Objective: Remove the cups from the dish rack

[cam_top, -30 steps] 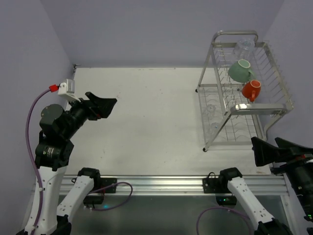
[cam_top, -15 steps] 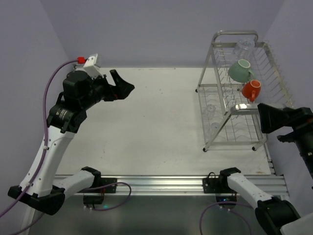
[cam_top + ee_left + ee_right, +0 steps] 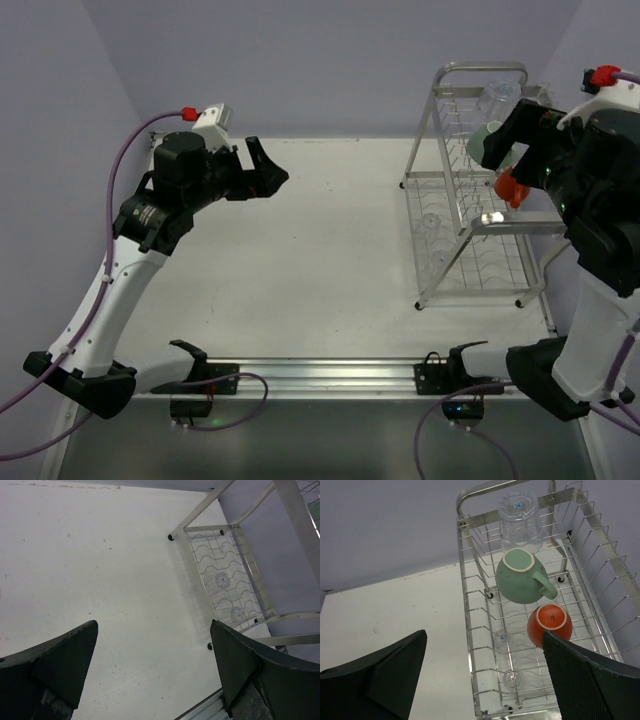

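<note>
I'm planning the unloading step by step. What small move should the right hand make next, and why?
Probably lower the right hand toward the orange-red mug: the hand hangs open and empty above the dish rack, and that mug lies nearest it on the top tier.

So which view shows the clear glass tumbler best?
The right wrist view: the glass tumbler sits unobstructed in the dish rack, just beyond the mint-green mug. The top external view shows it only faintly against the wires. The left wrist view shows only the rack's lower part, no tumbler.
</note>
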